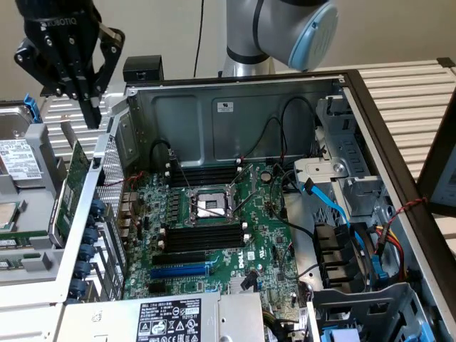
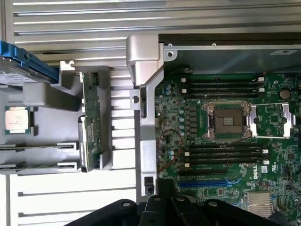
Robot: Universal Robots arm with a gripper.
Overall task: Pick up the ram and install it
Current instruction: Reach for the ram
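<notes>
**Inspector:** State of the gripper?

**Assessor:** Fingers together, nothing between them. It hangs over the case's left edge, beside the parts tray.

**Inspector:** And the ram?

**Assessor:** Not lifted. It appears to be the thin stick standing on edge in the tray, though seen edge-on I cannot be sure.

**Inspector:** The board?

**Assessor:** The memory slots beside the socket look empty. In my judgement, pickup and installation are both outstanding.
</notes>
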